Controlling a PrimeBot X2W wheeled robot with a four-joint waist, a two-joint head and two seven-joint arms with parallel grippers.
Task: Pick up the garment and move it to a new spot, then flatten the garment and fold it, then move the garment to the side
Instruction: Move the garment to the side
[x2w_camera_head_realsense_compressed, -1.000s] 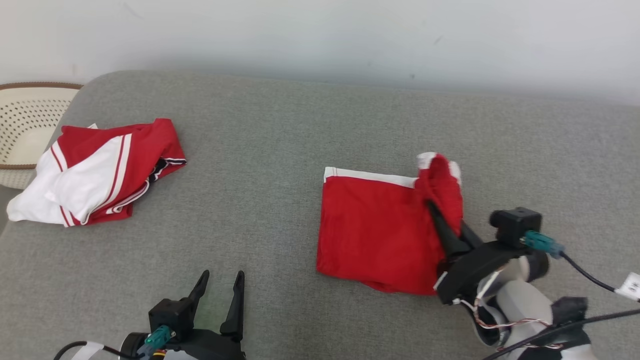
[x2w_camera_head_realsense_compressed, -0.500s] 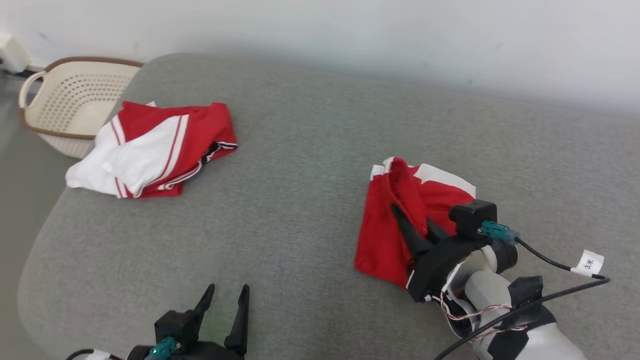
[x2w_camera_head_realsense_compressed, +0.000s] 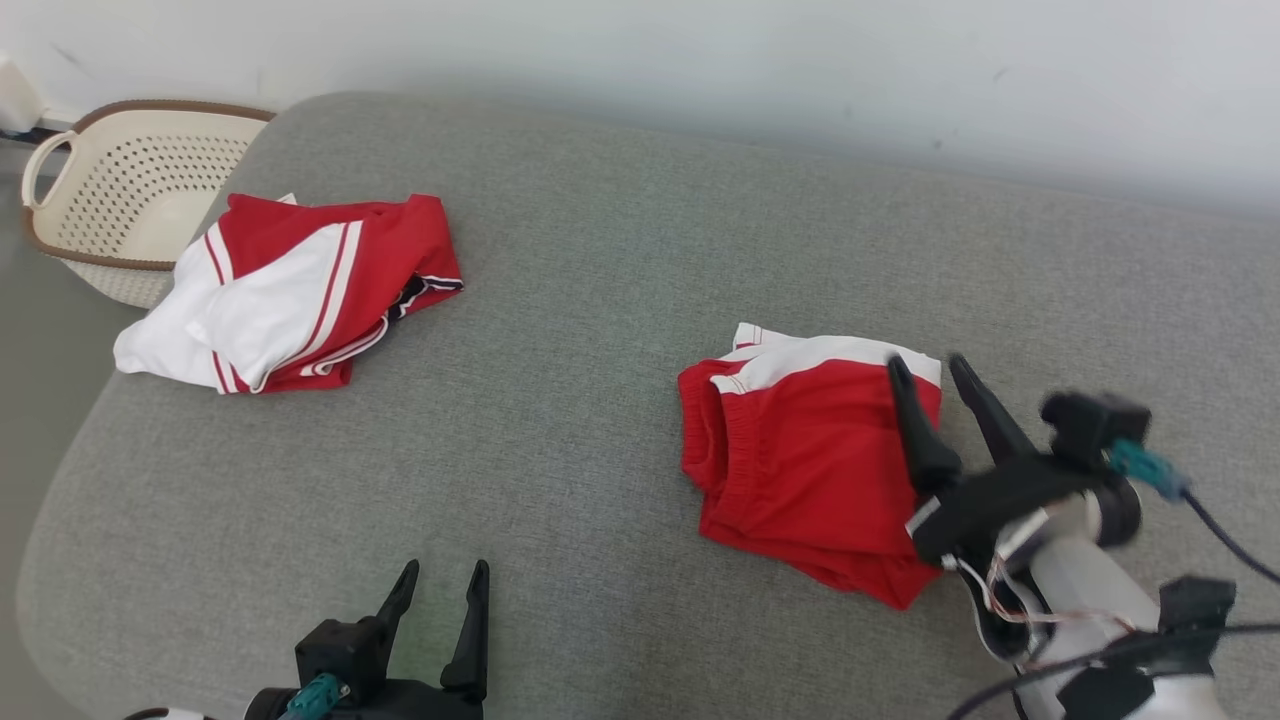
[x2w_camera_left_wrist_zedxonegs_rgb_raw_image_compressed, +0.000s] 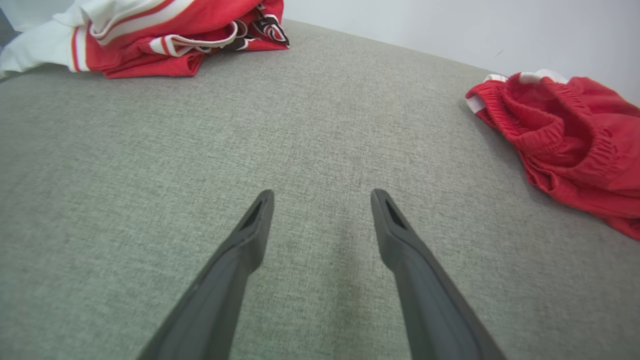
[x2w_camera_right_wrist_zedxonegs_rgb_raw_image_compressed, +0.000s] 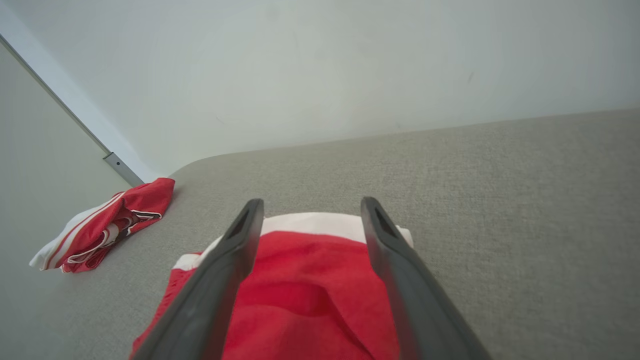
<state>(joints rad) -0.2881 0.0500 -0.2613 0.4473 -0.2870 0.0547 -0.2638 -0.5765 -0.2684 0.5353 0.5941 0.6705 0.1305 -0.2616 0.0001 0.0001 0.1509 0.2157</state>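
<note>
Since both grippers stand spread and empty, the left gripper (x2w_camera_head_realsense_compressed: 445, 568) at the front edge of the cushion (x2w_camera_head_realsense_compressed: 600, 300), the right gripper (x2w_camera_head_realsense_compressed: 924, 362) over its right half above the folded garment (x2w_camera_head_realsense_compressed: 800, 460) lying there, folding looks done; next, regrasp and shift it toward the cushion's side.

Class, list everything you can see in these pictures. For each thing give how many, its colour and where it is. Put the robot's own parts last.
red shorts: one, red with white trim, folded on the cushion's right part
red and white garment: one, red with white panels and stripes, crumpled near the cushion's far left corner
laundry basket: one, cream with a brown rim, beyond the cushion's left edge
cushion: one, grey fabric, bearing both garments
wall: one, pale, behind the cushion
left gripper: one, dark, open, over bare cushion
right gripper: one, dark, open, over the shorts' right edge, holding nothing
</note>
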